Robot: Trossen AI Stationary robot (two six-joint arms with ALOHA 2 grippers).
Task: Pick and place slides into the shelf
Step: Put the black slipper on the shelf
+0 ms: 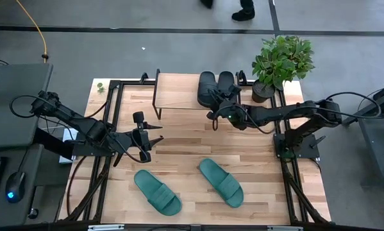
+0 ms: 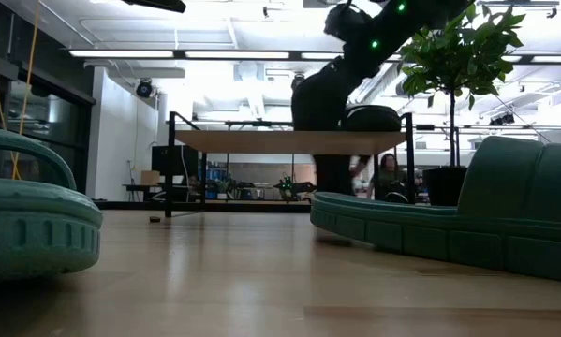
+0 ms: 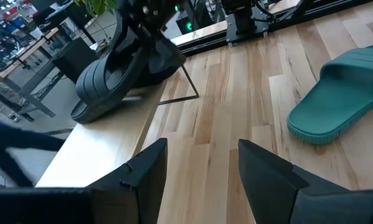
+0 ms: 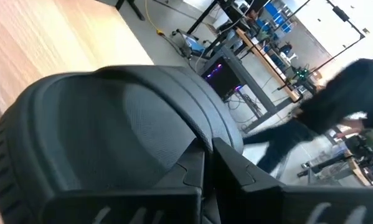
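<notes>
No readable text, label or number anywhere.

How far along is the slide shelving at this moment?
About halfway. Both black slides sit on the shelf; the right gripper is at the nearer one, gripping its strap in the right wrist view. Two teal slides lie on the table. The left gripper hangs open, empty.

Open-plan robotics laboratory: fluorescent ceiling strips [image 2: 261, 53], workbenches [image 4: 279, 68] crowded with equipment, cabling, grey floor [image 1: 147, 51], and a black-framed wooden table [image 1: 179, 147] with a potted plant [image 1: 278, 61].
</notes>
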